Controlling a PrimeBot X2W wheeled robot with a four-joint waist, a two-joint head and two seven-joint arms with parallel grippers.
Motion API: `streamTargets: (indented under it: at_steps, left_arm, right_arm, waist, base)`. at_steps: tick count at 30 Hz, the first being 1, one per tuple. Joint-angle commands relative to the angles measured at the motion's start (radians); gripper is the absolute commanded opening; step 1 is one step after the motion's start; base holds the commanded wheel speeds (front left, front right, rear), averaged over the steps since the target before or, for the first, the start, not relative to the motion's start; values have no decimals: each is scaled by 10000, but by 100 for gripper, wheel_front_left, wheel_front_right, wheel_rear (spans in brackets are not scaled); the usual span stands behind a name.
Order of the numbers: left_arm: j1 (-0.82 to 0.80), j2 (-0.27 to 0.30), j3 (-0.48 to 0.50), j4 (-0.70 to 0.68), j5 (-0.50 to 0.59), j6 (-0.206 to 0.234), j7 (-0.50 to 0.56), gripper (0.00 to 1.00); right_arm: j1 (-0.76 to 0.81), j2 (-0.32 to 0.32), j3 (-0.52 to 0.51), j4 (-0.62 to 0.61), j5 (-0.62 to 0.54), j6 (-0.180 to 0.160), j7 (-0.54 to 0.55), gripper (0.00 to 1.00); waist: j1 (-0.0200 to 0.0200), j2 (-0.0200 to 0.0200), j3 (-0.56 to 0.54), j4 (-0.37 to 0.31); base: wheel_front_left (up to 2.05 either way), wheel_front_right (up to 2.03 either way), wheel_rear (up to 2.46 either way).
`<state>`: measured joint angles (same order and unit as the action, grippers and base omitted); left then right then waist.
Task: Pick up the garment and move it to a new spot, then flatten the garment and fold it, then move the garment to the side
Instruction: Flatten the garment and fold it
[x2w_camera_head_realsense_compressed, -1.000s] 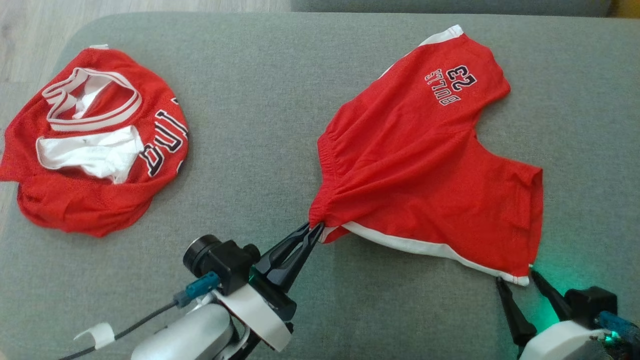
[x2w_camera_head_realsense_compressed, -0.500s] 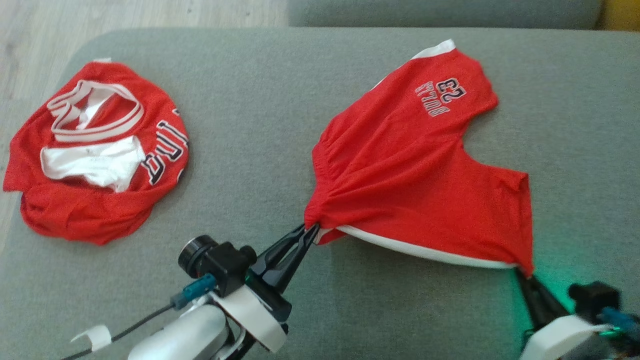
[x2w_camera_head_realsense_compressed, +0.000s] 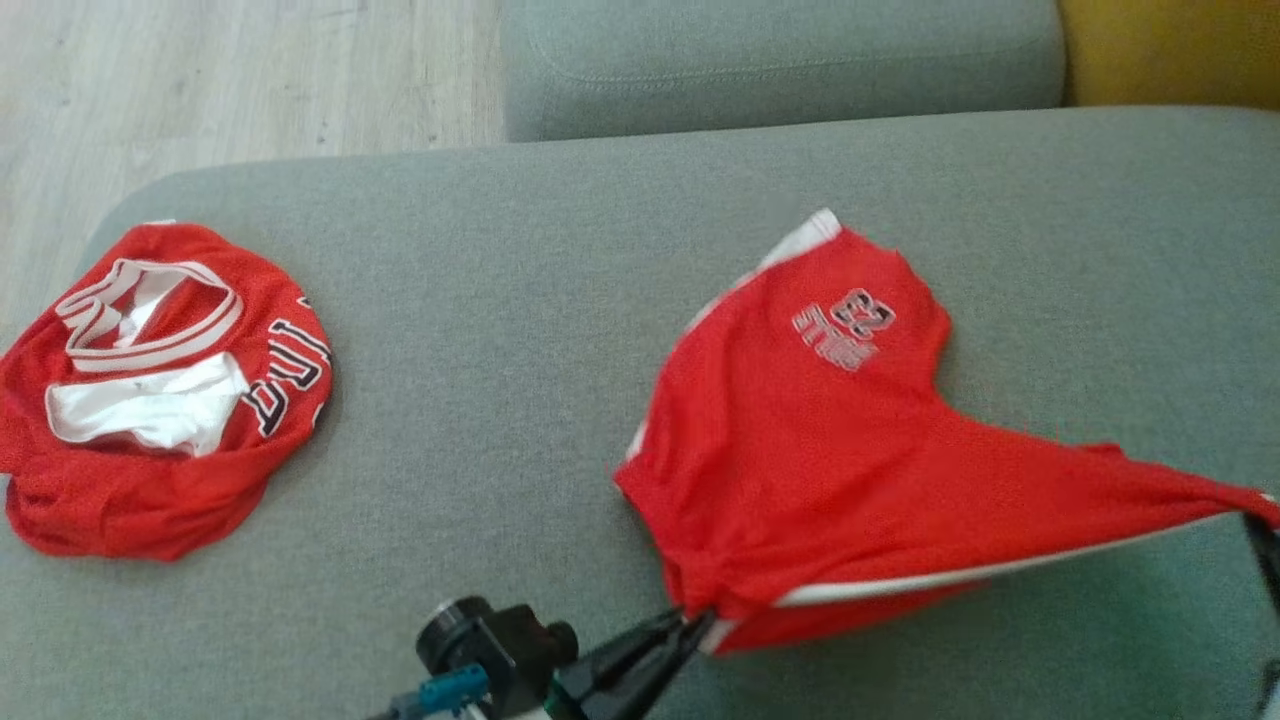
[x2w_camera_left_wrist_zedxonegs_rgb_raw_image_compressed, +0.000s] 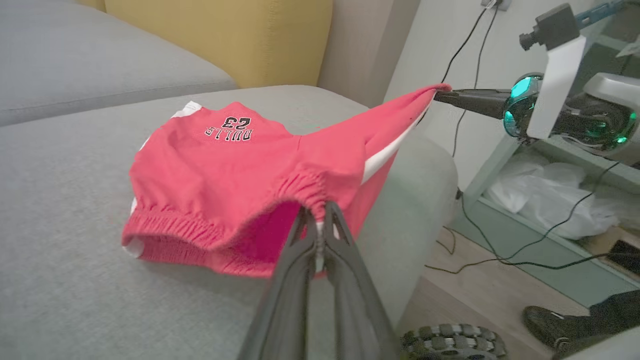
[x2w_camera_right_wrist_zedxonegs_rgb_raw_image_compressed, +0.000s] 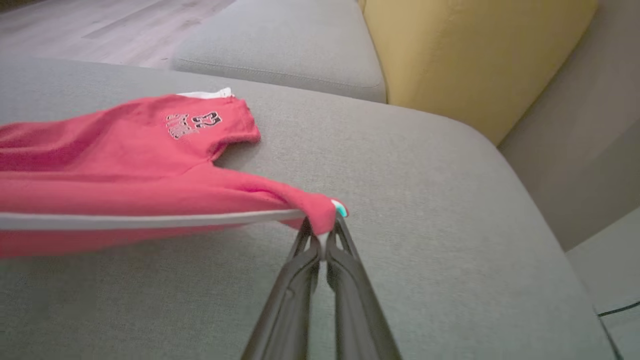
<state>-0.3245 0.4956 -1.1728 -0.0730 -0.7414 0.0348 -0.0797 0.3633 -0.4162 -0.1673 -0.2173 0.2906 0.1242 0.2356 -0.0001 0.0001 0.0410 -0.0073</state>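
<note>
Red shorts (x2w_camera_head_realsense_compressed: 820, 440) printed with 23 lie on the right half of the grey sofa cushion (x2w_camera_head_realsense_compressed: 480, 300), their near side lifted off it. The left end effector (x2w_camera_head_realsense_compressed: 692, 622) is clenched on the gathered waistband corner at the cushion's near side. The right end effector (x2w_camera_right_wrist_zedxonegs_rgb_raw_image_compressed: 322, 232) grips the white-trimmed hem corner near the cushion's right edge, with the fabric taut between them. A crumpled red jersey (x2w_camera_head_realsense_compressed: 140, 500) rests on the cushion's left end, well apart.

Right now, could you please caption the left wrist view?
Left hand and right hand hold red fabric basketball shorts stretched over a grey fabric sofa cushion.
</note>
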Motion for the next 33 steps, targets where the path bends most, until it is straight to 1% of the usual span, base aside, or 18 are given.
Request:
streamTargets:
  at_steps: [1, 3, 5, 8, 10, 13, 18, 19, 23, 27, 33]
  left_arm:
    - [-194, 304, 297, -486, -132, 48, 86, 0]
    - [-115, 270, 349, -890, -380, 80, 172, 0]
    - [-100, 176, 492, -1050, -646, 103, 155, 0]
    - [-188, -120, 768, -864, -1069, 64, 43, 0]
    - [-295, -418, 987, -572, -1441, -95, -98, 0]
    - [-532, -941, 1314, 99, -2024, -482, -338, 0]
    - [-1011, -1691, 1705, 1266, -2830, -1061, -505, 0]
    - [-1011, -1691, 1705, 1266, -2830, -1061, -505, 0]
    - [-1353, -2076, 1930, 1972, -3378, -1333, -516, 0]
    - [-1676, -2433, 2082, 2533, -3865, -1516, -560, 0]
    - [-2141, -2745, 2109, 3341, -4042, -1618, -820, 0]
  right_arm:
    - [-61, -378, -231, -714, 30, 65, 251, 0]
    - [149, -410, -540, -1455, -3, 65, 768, 0]
    - [95, -545, -563, -1907, 7, 65, 1260, 0]
    - [-522, -836, -276, -1889, 296, 65, 1932, 0]
    - [-1167, -1148, -9, -1403, 529, 65, 2406, 0]
    - [-2364, -1680, 519, -352, 706, 65, 2981, 0]
    - [-4786, -2184, 2119, 1430, 1178, 65, 3339, 0]
    - [-4786, -2184, 2119, 1430, 1178, 65, 3339, 0]
    - [-6592, -2375, 3450, 2828, 1393, 65, 3282, 0]
    - [-8087, -2493, 4626, 4132, 1514, 65, 3088, 0]
    - [-9874, -2413, 6172, 5584, 1802, 65, 2458, 0]
  waist:
    - [1, -1, -33, 51]
    - [1, -1, -44, 127]
    - [1, -1, 8, 247]
    - [1, -1, 222, 485]
    - [1, -1, 443, 675]
    - [1, -1, 759, 992]
    - [1, -1, 1265, 1367]
    - [1, -1, 1265, 1367]
    - [1, -1, 1657, 1616]
    - [1, -1, 1989, 1857]
    - [1, -1, 2348, 2028]
  base:
    - [0, 0, 0]
    - [0, 0, 0]
    - [0, 0, 0]
    - [0, 0, 0]
    - [0, 0, 0]
    - [0, 0, 0]
    - [0, 0, 0]
    - [0, 0, 0]
    - [0, 0, 0]
    - [0, 0, 0]
    - [0, 0, 0]
